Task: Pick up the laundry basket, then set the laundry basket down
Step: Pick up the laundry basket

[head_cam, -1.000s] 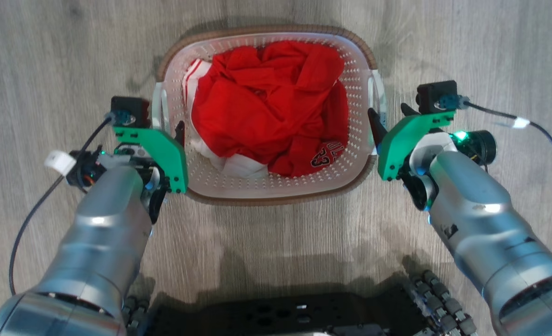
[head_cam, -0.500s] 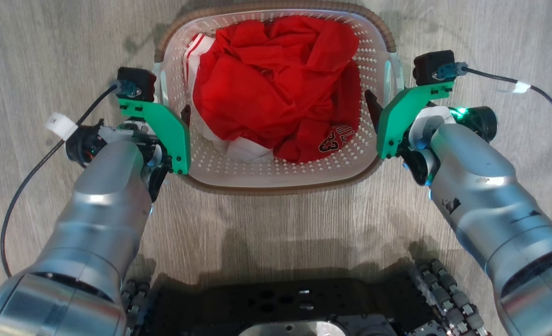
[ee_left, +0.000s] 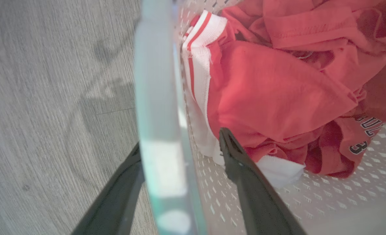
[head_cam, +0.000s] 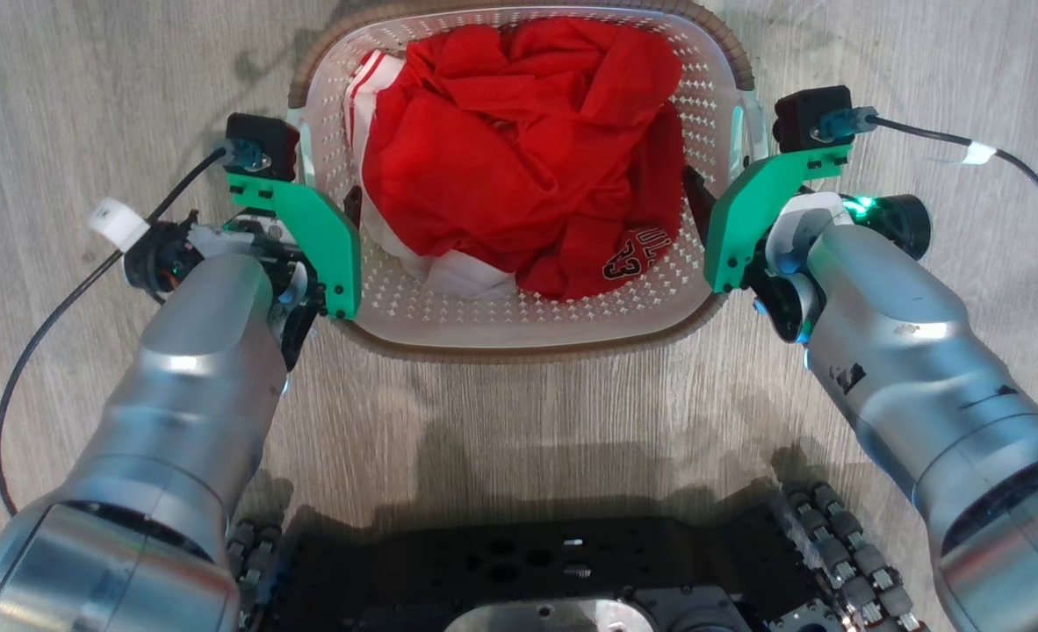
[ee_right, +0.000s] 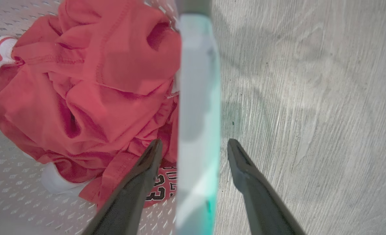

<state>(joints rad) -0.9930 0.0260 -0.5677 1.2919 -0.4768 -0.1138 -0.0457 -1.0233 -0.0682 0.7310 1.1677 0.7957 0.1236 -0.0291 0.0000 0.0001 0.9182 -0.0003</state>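
Left wrist view: my left gripper (ee_left: pixel 180 142) stands spread wide, one finger outside the basket (head_cam: pixel 519 338) and one inside against the perforated wall, with the left handle (ee_left: pixel 157 98) running up between them. The right wrist view mirrors it. My right gripper (ee_right: pixel 194 142) is just as released, and the right handle (ee_right: pixel 198 81) passes between its fingers. Neither is clenched on anything yet, and I cannot tell whether a finger actually touches the plastic.

In the last second the whole head view has shifted, so part of the change is my head moving, not the basket. Against the basket's near rim, though, both my grippers have hardly moved along its sides. A second ago they were already level with the handles. Now they still sit at the two handles, straddling them evenly.

The basket seems to rest on the floor (head_cam: pixel 519 439) straight ahead of my base, between my two arms, with the red clothes (head_cam: pixel 519 149) heaped inside. Nothing suggests it has left the floor.

I judge the approach done and the lift not begun. What comes next is to close both pairs of fingers on the handles together, then raise evenly. If one side grips first, or lower than the other, the basket could tilt and the clothes slide.
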